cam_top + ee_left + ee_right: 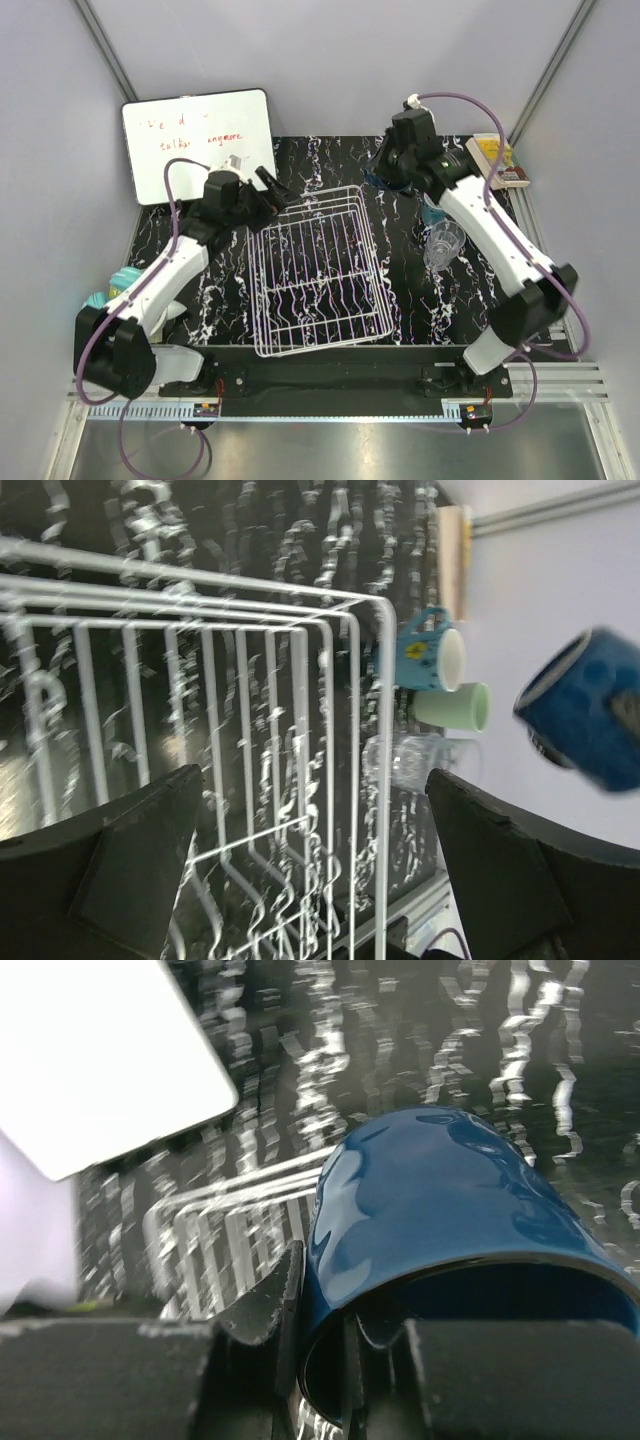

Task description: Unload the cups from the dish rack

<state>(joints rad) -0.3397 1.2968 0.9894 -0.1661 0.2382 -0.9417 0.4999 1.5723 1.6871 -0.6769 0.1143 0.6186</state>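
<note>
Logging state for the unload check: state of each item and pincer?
Dish rack: empty.
Navy mug: held in the air.
Right pincer: shut on navy mug.
Left pincer: open, empty.
Light blue mug: on table.
Green tumbler: on table.
Clear glass: on table.

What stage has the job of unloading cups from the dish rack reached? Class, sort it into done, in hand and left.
Done: the rack looks empty, and a light blue mug, a green tumbler and a clear glass stand on the table beside it. In hand: the right claw grips a dark blue mug by its rim, in the air beside the rack. Left: setting that mug down. The left claw is open and holds nothing.
</note>
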